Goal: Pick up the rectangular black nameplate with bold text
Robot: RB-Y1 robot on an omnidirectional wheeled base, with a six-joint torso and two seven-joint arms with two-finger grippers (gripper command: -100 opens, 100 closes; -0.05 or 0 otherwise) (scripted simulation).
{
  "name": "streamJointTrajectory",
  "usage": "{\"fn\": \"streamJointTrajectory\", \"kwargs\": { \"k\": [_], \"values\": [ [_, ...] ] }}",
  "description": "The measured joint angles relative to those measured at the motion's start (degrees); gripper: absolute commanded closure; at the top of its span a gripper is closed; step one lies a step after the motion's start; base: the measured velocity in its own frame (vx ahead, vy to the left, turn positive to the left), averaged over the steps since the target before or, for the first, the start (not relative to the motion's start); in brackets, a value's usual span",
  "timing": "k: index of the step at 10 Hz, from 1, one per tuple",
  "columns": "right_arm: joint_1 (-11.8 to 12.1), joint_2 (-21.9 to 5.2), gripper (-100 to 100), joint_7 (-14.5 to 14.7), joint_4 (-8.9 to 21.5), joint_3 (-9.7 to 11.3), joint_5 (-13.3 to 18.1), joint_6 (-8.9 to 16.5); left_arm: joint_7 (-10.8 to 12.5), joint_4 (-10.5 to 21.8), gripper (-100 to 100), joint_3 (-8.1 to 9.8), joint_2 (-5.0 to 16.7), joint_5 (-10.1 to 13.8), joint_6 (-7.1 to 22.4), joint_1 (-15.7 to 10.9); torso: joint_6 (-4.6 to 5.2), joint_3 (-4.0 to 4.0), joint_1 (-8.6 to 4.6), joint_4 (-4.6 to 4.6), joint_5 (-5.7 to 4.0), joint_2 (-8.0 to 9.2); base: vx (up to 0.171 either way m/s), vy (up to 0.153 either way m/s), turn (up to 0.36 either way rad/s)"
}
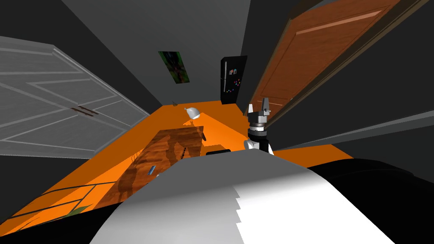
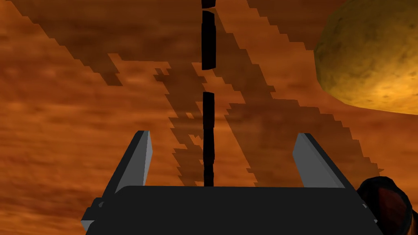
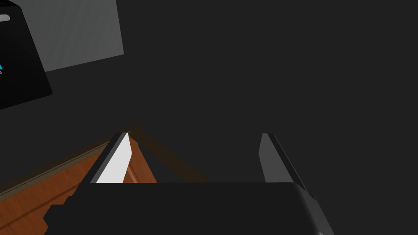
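Left wrist view: left hand (image 2: 223, 134) over the wood-grain counter (image 2: 61, 122), looking down on it
hands: 2
left hand state: fingers wide apart, nothing held
right hand (image 3: 195, 134): fingers spread, empty; up beside the brown door (image 1: 322, 55) in head view
nameplate (image 2: 208, 134): 1; thin black strip seen edge-on, broken into short segments, text not readable
nameplate place: on the counter, midway between the left hand's fingers, running straight ahead past the tips, clear of both fingers
yellow-brown lump (image 2: 367, 57): 1; rounded, ahead of the left hand, outside one finger
dark round thing (image 2: 385, 202): 1; reddish inside, just beside the left hand's body, same side
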Motion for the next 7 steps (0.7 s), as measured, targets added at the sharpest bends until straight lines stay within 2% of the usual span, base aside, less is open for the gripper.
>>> {"fn": "streamJointTrajectory", "kwargs": {
  "k": [2,3,4,7],
  "values": [
    [0.0,0.0,0,0.0,0.0,0.0,0.0,0.0,1.5,-1.9,-100,-0.48,-0.7,-1.0,0.4,0.7,0.00,0.01,-0.22,0.00,-0.05,0.01,0.004,0.017,0.023],
    [0.0,0.0,0,0.0,0.0,0.0,0.0,0.0,3.3,-3.8,-100,-1.20,-2.0,-2.3,0.3,1.1,-0.01,0.00,-0.16,0.00,-0.03,0.00,0.005,0.021,0.007],
    [0.0,0.0,0,0.0,0.0,0.0,0.0,0.0,3.8,-4.1,100,-1.29,-2.2,-2.5,0.3,1.2,0.00,0.00,-0.19,0.00,-0.04,0.01,0.000,0.000,0.000],
    [0.0,0.0,0,0.0,0.0,0.0,0.0,0.0,3.8,-4.0,100,-1.24,-2.1,-2.5,0.3,1.2,0.02,0.01,-0.19,-0.01,0.02,0.02,0.000,0.002,0.001]
  ]
}}
